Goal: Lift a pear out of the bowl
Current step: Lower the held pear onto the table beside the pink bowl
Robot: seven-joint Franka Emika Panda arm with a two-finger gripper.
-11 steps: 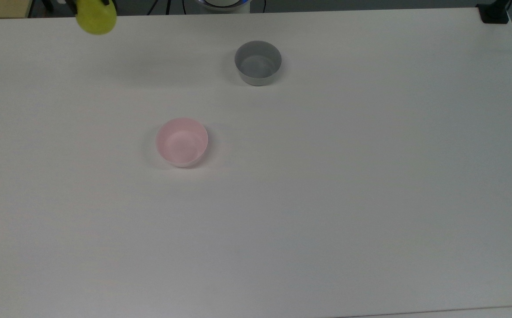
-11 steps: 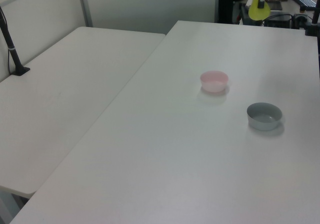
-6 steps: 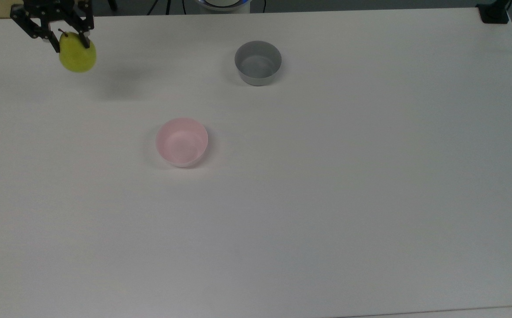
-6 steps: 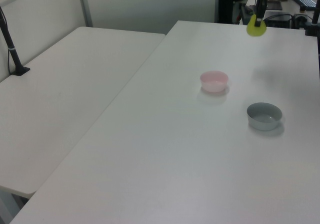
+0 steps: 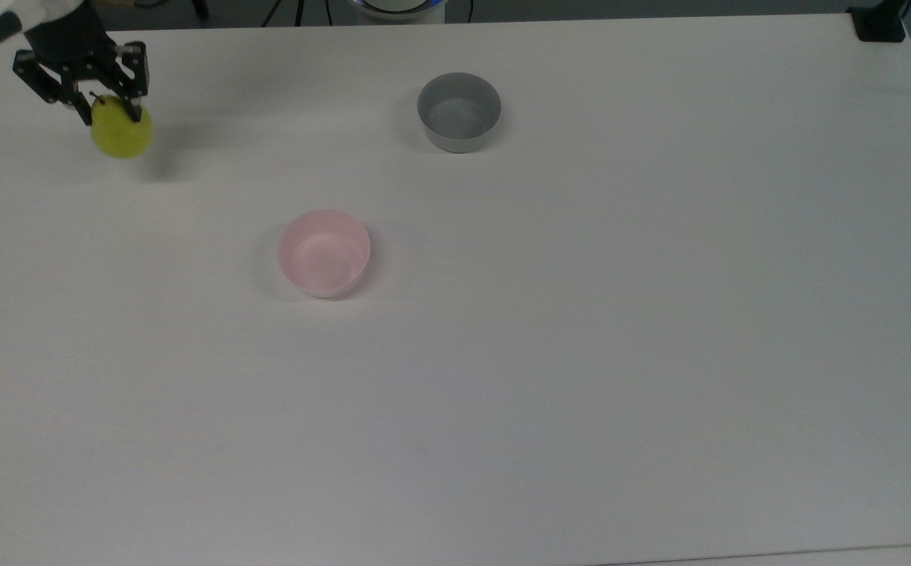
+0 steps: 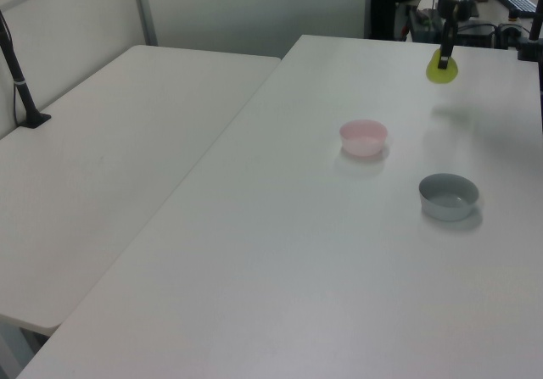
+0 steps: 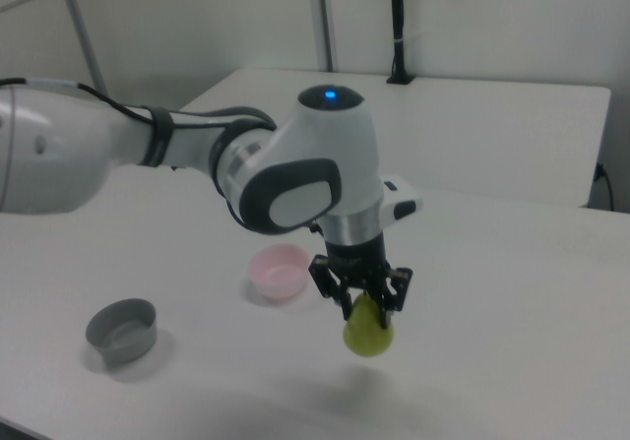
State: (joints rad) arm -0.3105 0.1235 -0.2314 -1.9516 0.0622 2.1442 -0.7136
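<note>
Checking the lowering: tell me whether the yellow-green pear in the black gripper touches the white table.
Apart. In the right view the yellow-green pear hangs from the black gripper, its shadow lying separately lower on the white table.

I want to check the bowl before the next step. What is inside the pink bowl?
Nothing can be seen inside the pink bowl; its floor is bare in the top view. The pear hangs clamped in the gripper above the table, away from it.

Two white tables (image 6: pixel 119 167) stand edge to edge before a pale wall (image 6: pixel 254 6); a black pole (image 6: pixel 19 74) is clamped on one.
</note>
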